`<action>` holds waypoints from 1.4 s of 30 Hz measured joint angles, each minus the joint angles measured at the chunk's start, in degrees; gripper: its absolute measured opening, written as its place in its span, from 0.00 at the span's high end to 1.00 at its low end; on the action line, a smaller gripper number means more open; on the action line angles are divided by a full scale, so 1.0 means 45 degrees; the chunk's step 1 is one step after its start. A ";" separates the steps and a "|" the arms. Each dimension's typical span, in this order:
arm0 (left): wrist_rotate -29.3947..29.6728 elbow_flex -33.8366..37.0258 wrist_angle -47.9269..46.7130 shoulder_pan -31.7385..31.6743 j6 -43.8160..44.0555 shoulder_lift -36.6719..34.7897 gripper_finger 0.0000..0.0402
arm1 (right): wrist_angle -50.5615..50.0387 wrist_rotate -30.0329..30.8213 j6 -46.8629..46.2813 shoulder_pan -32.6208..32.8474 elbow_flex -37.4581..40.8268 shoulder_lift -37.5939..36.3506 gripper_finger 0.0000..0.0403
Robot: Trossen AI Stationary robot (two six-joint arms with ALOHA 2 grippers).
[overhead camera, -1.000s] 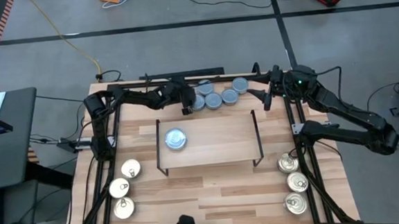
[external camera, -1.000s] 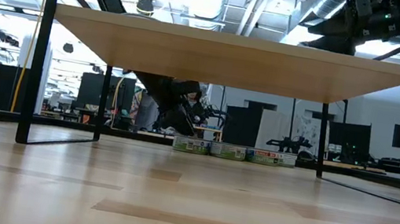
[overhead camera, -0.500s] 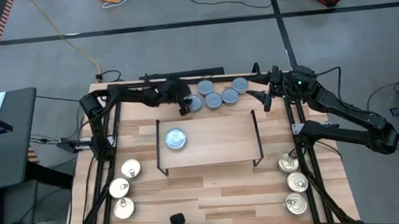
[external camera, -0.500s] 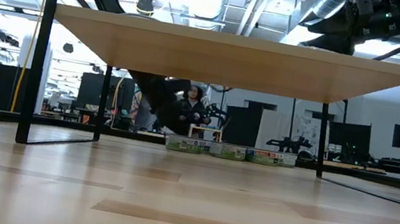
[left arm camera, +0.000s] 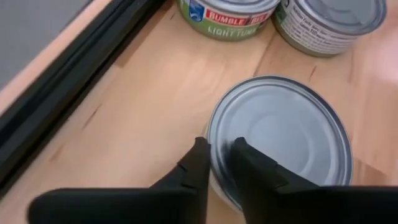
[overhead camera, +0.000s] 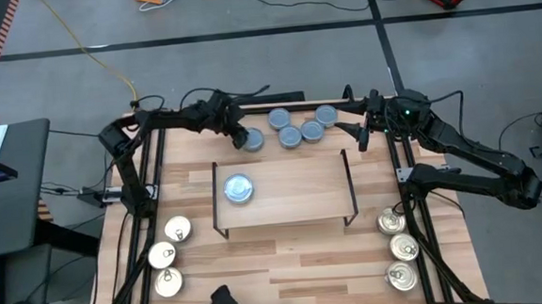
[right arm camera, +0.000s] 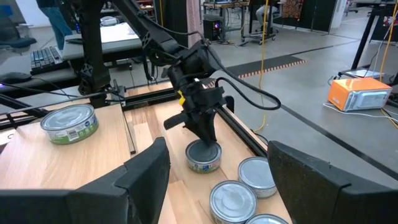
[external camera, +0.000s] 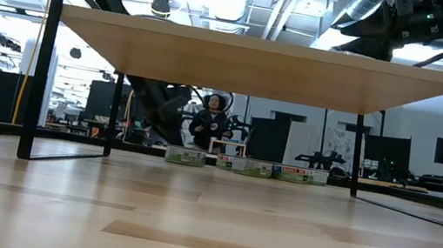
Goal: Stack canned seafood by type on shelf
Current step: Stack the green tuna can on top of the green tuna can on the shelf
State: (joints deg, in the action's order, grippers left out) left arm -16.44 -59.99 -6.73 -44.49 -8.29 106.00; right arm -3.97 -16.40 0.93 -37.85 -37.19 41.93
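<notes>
The left gripper (overhead camera: 242,135) reaches along the table's far edge and pinches the rim of a blue-grey tin (overhead camera: 251,140) – in the left wrist view its two dark fingers (left arm camera: 249,168) stand narrowly apart, one outside the tin's wall and one on the dull lid (left arm camera: 283,134), clamped on that edge. The gripped tin sits on the tabletop, a little apart from the other blue-grey tins (overhead camera: 300,127), which cluster in a group of four just behind the shelf (overhead camera: 288,193); two of them (left arm camera: 333,18) show close by in the wrist view, labels facing the camera.

One more blue-grey tin (overhead camera: 238,188) rests alone on the shelf's light wooden top, toward its left side. Silver-gold pull-tab tins wait on the table in front – three at the left front (overhead camera: 167,255), three at the right front (overhead camera: 399,249).

The right gripper (overhead camera: 362,132) hovers at the far right corner of the table, beside the cluster, its fingers (right arm camera: 146,174) spread wide and holding nothing. Seen from table height, the gripped tin (external camera: 184,155) stands at the left end of the far row, beyond the shelf's black wire legs (external camera: 40,71)
</notes>
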 joint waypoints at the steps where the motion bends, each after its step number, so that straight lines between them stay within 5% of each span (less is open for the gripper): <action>1: -0.0137 0.0000 -0.0146 -0.0083 0.0014 0.0000 0.90 | 0.0000 0.0000 0.0000 0.0000 0.0000 0.0005 0.27; 5: -0.0323 0.0010 -0.0827 -0.0504 0.0091 0.0012 0.99 | 0.0005 0.0000 -0.0006 0.0000 0.0000 0.0010 0.27; 24: 0.1743 0.0087 -0.2611 -0.0715 -0.0684 -0.2077 1.00 | 0.0269 -0.0010 0.0010 0.0433 0.0000 0.0024 0.27; 29: 0.3473 0.0083 -0.2944 -0.0351 -0.0656 -0.3364 0.99 | 0.0314 -0.0007 0.0039 0.0534 0.0000 0.0024 0.27; 34: 0.4532 -0.0049 -0.3041 0.0061 0.0670 -0.4288 0.86 | 0.0420 -0.0005 -0.0005 0.0529 0.0000 0.0024 0.27; 42: 0.5809 -0.1413 -0.5202 0.1200 -0.0403 -0.4357 0.47 | 0.0423 -0.0005 -0.0063 0.0529 0.0000 0.0024 0.27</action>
State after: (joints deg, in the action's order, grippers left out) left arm 9.70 -66.35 -30.13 -39.09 -10.10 86.39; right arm -2.07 -16.43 0.64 -35.46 -37.19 42.04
